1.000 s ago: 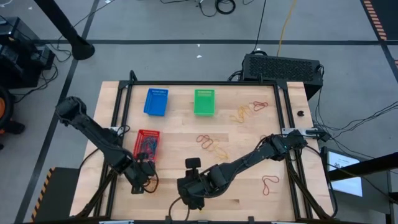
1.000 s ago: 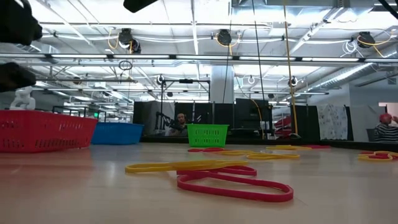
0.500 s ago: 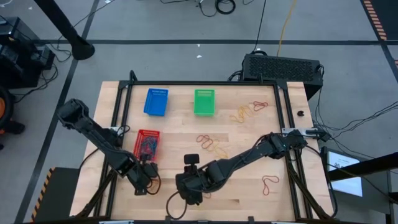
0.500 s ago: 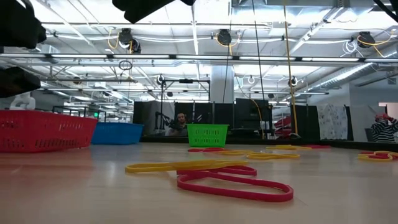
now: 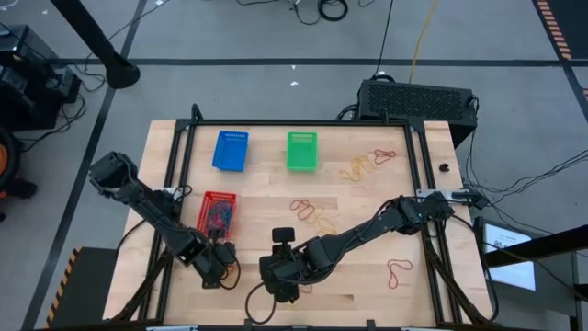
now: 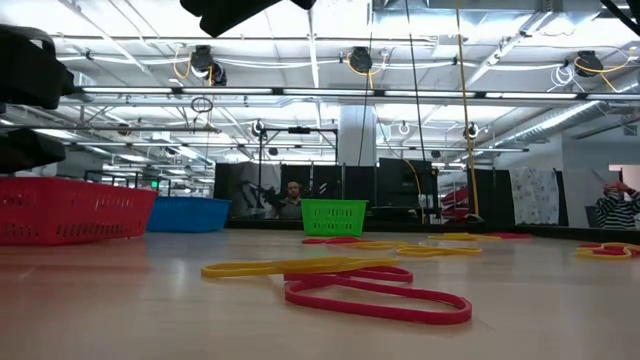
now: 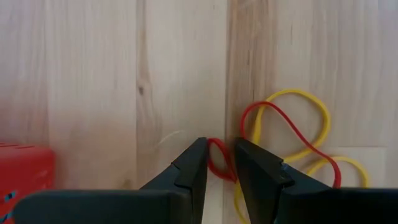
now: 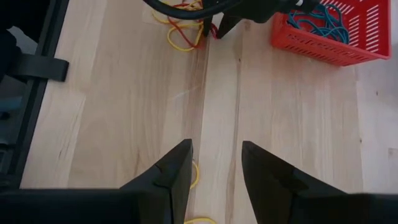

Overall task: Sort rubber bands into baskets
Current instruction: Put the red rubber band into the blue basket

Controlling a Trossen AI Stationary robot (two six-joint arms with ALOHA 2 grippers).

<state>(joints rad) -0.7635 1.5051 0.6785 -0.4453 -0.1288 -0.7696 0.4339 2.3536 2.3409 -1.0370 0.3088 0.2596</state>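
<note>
No words can be read. Three baskets sit on the table (image 5: 367,198): blue basket (image 5: 231,150), green basket (image 5: 301,151), red basket (image 5: 218,212). Near the red one, the left pincer (image 7: 216,163) straddles a red rubber band (image 7: 219,160). The right pincer (image 8: 215,158) is apart, nearby.

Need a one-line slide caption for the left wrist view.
Left gripper closing its fingers around a red rubber band tangled with a yellow rubber band beside the red basket.

Red basket (image 7: 22,167), seemingly edge-cropped
</note>
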